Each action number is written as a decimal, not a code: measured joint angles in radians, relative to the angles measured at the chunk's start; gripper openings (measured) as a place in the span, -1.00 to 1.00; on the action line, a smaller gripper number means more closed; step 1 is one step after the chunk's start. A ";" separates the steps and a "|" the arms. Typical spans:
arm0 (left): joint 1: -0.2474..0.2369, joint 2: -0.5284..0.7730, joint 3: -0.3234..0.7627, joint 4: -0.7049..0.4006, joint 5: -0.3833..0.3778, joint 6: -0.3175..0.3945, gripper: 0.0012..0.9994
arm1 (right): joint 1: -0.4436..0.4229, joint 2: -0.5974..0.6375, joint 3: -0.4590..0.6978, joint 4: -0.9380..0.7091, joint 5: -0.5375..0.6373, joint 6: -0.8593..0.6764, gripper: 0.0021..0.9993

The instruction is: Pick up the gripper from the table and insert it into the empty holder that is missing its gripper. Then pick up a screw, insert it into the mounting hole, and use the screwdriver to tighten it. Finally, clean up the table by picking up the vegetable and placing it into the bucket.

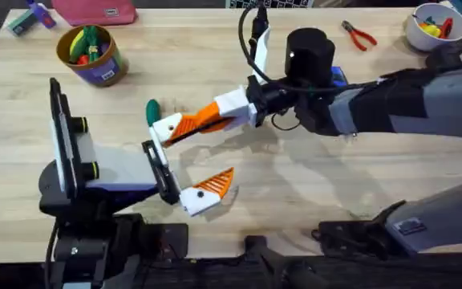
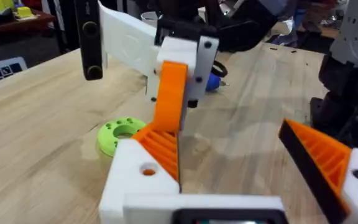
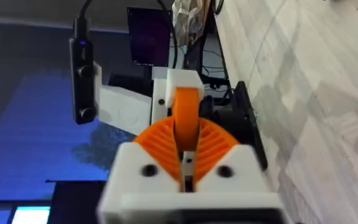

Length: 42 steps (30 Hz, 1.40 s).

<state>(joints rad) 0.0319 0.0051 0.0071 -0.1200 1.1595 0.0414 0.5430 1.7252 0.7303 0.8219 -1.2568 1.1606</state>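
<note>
Hands: two. The right hand (image 1: 233,109) is clamped on the one orange gripper (image 1: 203,119), whose tip touches the white holder (image 1: 165,128) on the left hand (image 1: 191,156). That hand's fingers stand wide apart. One green vegetable (image 1: 151,111) lies just beside the holder. One bucket (image 1: 103,72) stands far back on the desk (image 1: 295,185).

The screwdriver (image 1: 338,76) shows me just a sliver of blue, the rest hidden behind my right arm, and the vegetable (image 1: 151,111) is partly covered by the holder (image 1: 167,127). The gripper (image 3: 186,109) nipped in my right pincer (image 3: 186,149) has its near end buried between the ribbed pads, and I cannot tell whether its far end is seated. The lime-green ring (image 2: 120,134) is half behind that holder, the white bowl (image 1: 414,32) is cut by the edge, and the bucket (image 1: 107,64) holds things too small to name.
</note>
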 joint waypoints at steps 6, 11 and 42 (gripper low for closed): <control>-0.001 0.000 0.000 -0.002 0.011 0.000 0.97 | 0.007 0.000 0.006 0.001 0.020 0.003 0.69; -0.001 0.000 0.000 -0.003 0.016 0.000 0.97 | 0.007 0.000 0.007 0.001 0.028 0.003 0.98; -0.001 0.000 0.000 -0.003 0.020 0.000 0.97 | -0.084 -0.238 0.595 -1.718 0.970 -0.748 0.99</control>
<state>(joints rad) 0.0307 0.0051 0.0071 -0.1234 1.1793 0.0410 0.4594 1.4873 1.3250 -0.8963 -0.2867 0.4130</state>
